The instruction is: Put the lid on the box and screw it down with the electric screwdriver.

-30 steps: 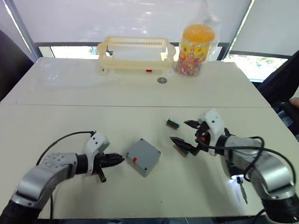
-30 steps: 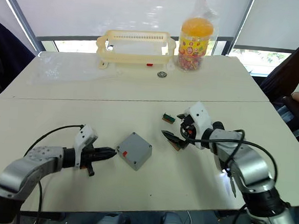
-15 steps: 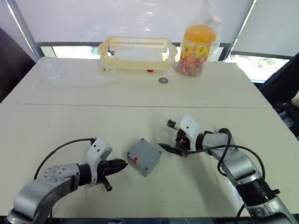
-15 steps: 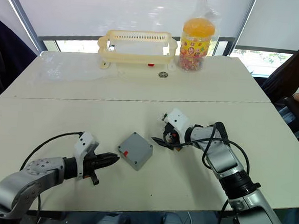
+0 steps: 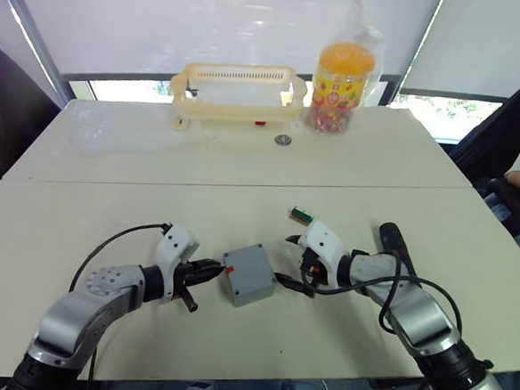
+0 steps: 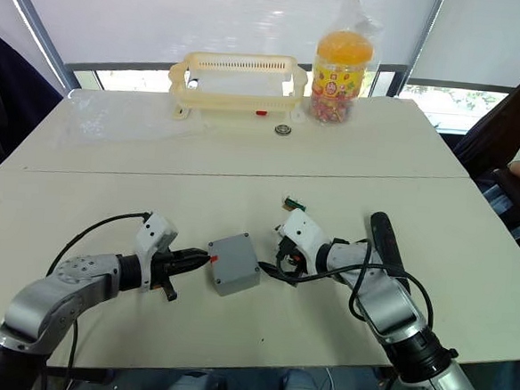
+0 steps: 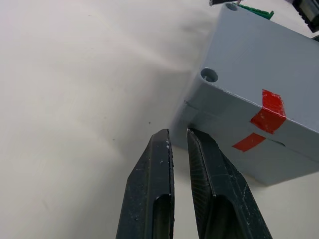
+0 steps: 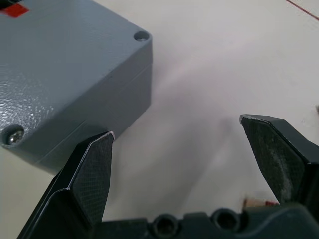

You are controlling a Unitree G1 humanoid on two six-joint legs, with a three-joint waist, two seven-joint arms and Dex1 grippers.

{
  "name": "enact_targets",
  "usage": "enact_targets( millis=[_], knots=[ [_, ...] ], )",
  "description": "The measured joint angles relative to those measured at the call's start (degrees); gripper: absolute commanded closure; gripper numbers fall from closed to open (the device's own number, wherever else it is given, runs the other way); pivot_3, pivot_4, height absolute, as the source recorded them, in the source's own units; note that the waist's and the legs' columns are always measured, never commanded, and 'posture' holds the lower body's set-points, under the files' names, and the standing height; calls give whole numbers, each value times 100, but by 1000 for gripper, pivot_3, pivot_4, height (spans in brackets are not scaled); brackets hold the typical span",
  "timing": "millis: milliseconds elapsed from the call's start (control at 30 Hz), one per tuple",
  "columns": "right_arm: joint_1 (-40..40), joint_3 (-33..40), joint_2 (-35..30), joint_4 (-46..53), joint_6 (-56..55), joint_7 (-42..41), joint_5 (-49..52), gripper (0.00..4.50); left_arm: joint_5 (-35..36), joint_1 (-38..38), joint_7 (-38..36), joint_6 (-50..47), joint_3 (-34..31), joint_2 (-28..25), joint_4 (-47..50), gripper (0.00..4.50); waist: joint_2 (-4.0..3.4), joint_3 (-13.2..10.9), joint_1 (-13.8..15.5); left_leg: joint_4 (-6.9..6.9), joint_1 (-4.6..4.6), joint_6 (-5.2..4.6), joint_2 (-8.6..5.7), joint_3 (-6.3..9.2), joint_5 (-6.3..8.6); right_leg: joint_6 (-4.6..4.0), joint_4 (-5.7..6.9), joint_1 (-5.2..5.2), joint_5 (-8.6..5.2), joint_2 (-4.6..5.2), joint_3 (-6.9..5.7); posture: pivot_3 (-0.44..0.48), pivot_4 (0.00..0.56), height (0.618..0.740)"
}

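Left hand [image 5: 212,268] fingers nearly together, tips just short of the box [image 5: 249,274] corner with the red mark. Right hand [image 6: 280,256] fingers wide apart, one touching the box's opposite side. Box sits on the surface [image 5: 243,185] between both hands, lid [image 8: 60,55] on
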State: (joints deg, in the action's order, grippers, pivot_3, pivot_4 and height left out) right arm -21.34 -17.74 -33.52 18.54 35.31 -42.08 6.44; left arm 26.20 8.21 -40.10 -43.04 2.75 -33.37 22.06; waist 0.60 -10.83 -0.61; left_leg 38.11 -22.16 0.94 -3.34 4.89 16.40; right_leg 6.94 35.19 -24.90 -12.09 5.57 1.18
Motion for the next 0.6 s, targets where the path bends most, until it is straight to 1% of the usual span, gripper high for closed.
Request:
enact_targets(
  millis=[167, 367, 600],
  knots=[
    [80, 1, 54, 207, 229, 121, -4, 54, -104, 84, -135, 133, 82, -29, -190, 3983, 0, 0, -1, 0, 0, 0, 0, 0, 0, 0, 0, 0, 0, 0, 0, 0, 150, 740],
    [80, -131, 69, 283, 384, 84, -13, 54, -244, 371, -228, 334, 120, -19, -518, 3983, 0, 0, -1, 0, 0, 0, 0, -1, 0, 0, 0, 0, 0, 0, -1, 0, 150, 740],
    [81, -167, 46, 318, 451, 19, -16, 54, -319, 392, -255, 369, 222, 45, -562, 3983, 0, 0, -3, 0, 0, 0, 0, 0, 0, 0, 1, 0, 1, 0, 0, 0, 150, 740]
  ],
)
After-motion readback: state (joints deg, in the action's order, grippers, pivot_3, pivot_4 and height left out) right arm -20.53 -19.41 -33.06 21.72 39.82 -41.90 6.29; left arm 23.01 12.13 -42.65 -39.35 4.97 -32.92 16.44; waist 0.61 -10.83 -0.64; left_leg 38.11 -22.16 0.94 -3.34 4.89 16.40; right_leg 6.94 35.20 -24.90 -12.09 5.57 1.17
